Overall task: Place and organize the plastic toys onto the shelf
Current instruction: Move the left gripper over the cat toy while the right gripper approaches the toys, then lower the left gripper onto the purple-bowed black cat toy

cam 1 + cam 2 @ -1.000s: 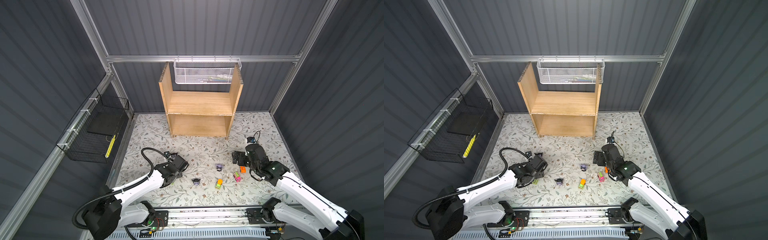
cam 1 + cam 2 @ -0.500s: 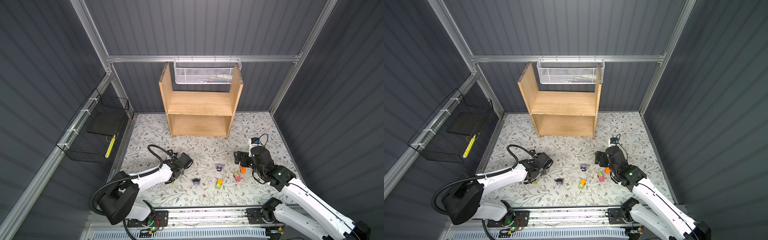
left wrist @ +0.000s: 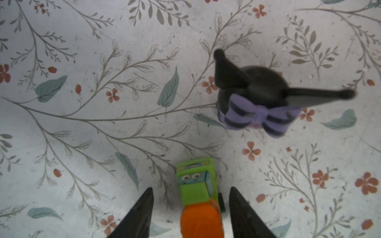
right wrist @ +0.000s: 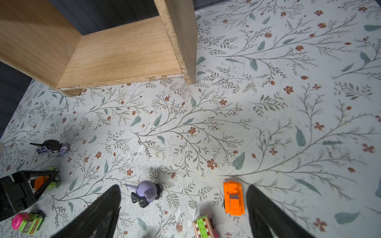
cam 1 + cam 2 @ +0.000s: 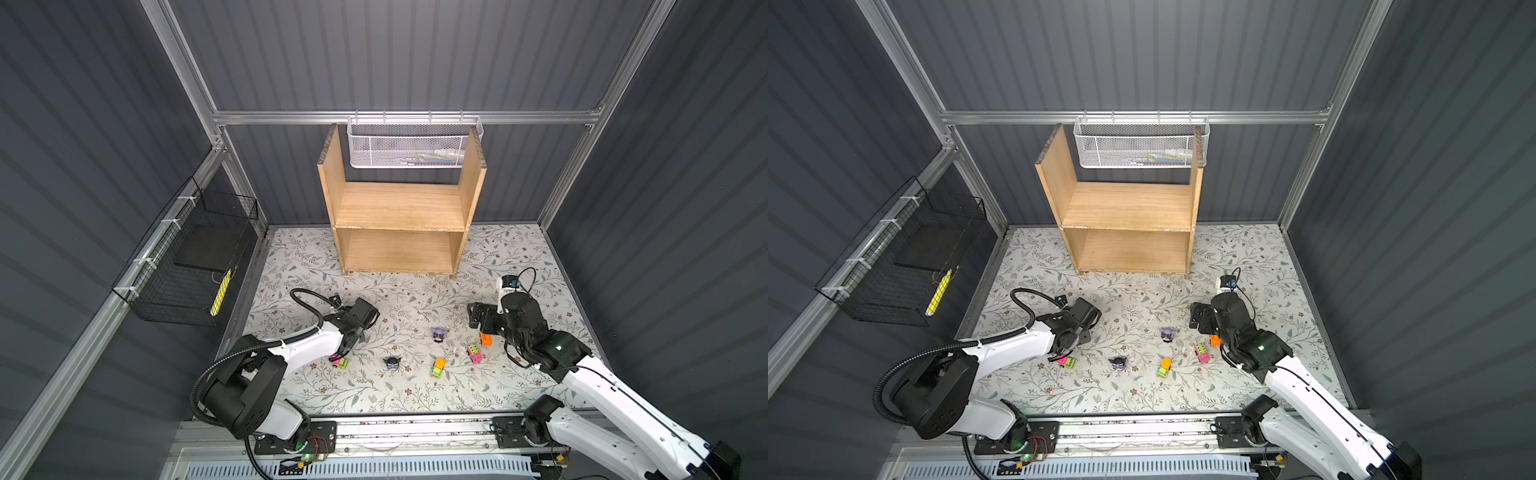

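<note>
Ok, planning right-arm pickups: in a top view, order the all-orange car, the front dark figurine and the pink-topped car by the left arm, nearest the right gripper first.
1. all-orange car, beside the right gripper.
2. dark figurine, front centre.
3. pink-topped car, far left.

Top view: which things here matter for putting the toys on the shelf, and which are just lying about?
Part of the job: wooden shelf; orange car; striped pink car; orange-and-yellow car; pink-and-lime car; green-and-orange car; purple figurine; dark figurine; bow-wearing figurine.
Just lying about: white mesh basket; black wire basket.
</note>
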{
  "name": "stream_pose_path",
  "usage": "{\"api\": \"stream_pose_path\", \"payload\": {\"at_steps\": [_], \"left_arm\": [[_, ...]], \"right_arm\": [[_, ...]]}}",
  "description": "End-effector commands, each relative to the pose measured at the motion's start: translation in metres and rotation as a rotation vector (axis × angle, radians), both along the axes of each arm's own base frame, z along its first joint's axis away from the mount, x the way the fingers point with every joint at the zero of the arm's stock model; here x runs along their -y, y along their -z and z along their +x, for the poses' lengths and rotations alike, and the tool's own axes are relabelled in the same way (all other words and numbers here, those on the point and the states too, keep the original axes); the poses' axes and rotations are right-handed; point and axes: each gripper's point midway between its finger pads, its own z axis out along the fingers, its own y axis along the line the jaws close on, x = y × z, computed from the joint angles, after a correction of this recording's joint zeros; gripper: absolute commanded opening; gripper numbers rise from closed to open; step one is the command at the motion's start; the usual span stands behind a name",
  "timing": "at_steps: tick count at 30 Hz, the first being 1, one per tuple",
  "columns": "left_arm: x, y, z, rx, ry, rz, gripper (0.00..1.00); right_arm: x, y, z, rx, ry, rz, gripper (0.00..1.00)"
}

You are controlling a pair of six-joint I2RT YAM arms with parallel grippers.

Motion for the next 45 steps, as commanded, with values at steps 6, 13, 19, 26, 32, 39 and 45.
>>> {"api": "stream_pose_path", "payload": {"at_steps": [6, 13, 19, 26, 32, 39, 45], "left_arm": [[-0.004, 0.018, -0.011, -0.054, 0.012, 0.009, 0.58], [-0.004, 0.022, -0.010, -0.070, 0.022, 0.027, 0.52], [-0.011, 0.019, -0.015, -0.073, 0.021, 0.055, 0.51], [-0.018, 0.018, -0.021, -0.073, 0.015, 0.067, 0.51], [-0.022, 0.015, -0.024, -0.066, 0.015, 0.073, 0.51], [-0.015, 0.003, -0.025, -0.050, 0.044, 0.035, 0.60], [0.001, -0.018, -0.019, -0.004, 0.101, -0.020, 0.70]], "right_arm": [[0.001, 0.008, 0.000, -0.019, -0.003, -0.017, 0.93], [-0.001, 0.011, 0.001, -0.030, -0.007, -0.013, 0.93], [-0.001, 0.010, -0.001, -0.030, -0.010, -0.014, 0.94], [-0.002, 0.011, 0.000, -0.035, -0.010, -0.009, 0.94], [-0.003, 0.013, 0.000, -0.042, -0.012, -0.006, 0.94], [-0.001, 0.010, -0.001, -0.036, -0.009, -0.008, 0.94], [-0.002, 0.011, -0.001, -0.044, -0.010, -0.006, 0.94]]}}
